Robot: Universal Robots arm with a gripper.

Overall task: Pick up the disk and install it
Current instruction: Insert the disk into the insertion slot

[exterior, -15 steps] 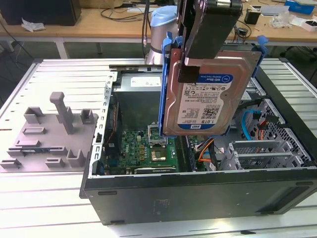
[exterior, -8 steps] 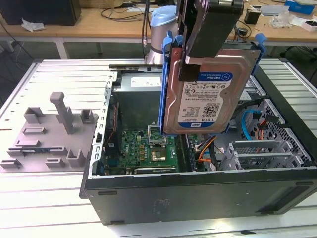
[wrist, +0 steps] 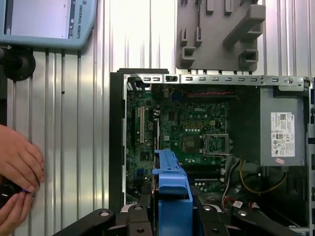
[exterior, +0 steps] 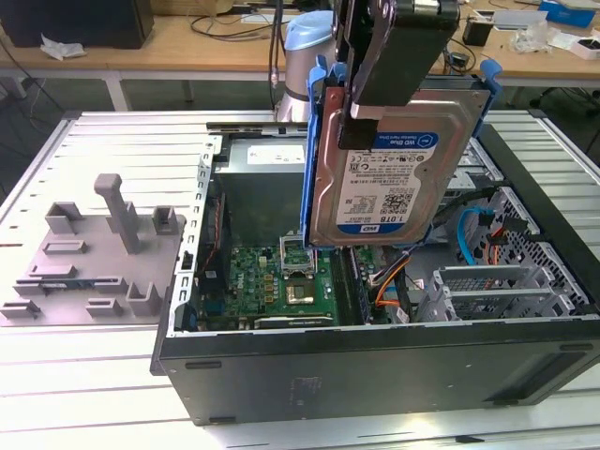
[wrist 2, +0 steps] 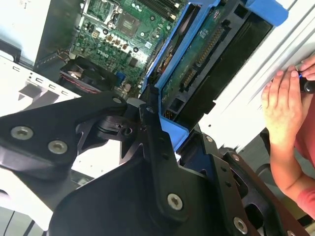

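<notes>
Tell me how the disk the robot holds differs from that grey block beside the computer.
The disk is silver with a label and blue frame; the grey block is plain grey with posts. The disk hangs upright, clamped in the fingers above the open computer; the grey block lies flat on the table, untouched. Both are rigid, roughly rectangular pieces.

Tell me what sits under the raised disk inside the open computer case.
The gripper holds the disk above the case. Below it lie the green circuit board and orange cables. What is directly beneath its blue frame is covered in the first wrist view.
</notes>
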